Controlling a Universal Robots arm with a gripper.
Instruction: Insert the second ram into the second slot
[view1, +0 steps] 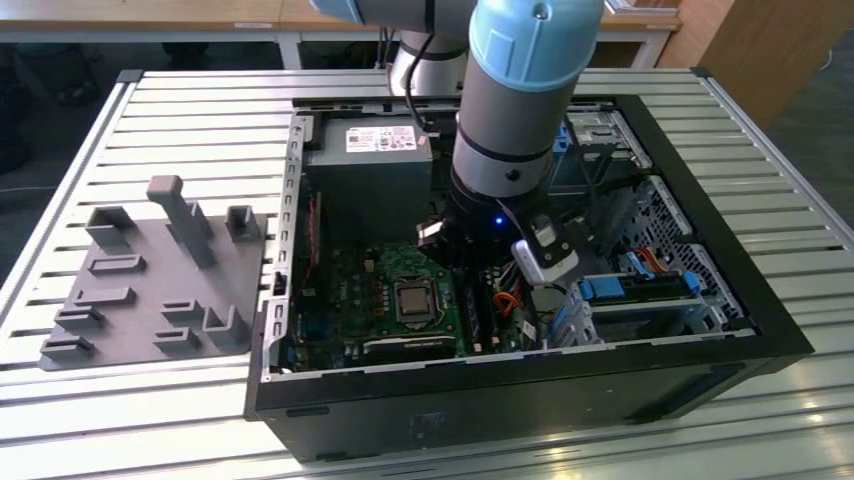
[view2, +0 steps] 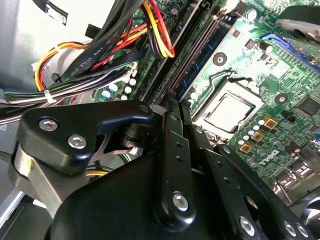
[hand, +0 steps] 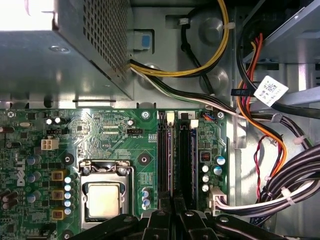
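- The gripper (hand: 173, 201) has its fingers drawn almost together, seemingly pinching the second ram (hand: 170, 155) by its thin upper edge.
- The second ram stands on edge, its long axis running along the 2 memory slots (hand: 192, 150).

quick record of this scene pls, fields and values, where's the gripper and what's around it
setting: open computer case on a slatted table
arm: arm reaches down into the case
position: gripper low over the two ram slots, beside the cpu socket
ram: bluish strip lies along one slot, in line with the gripper; cannot tell if it is the second ram
cables: cable bundle beside the slots, opposite the socket
outside: grey fixture tray, exterior view's left
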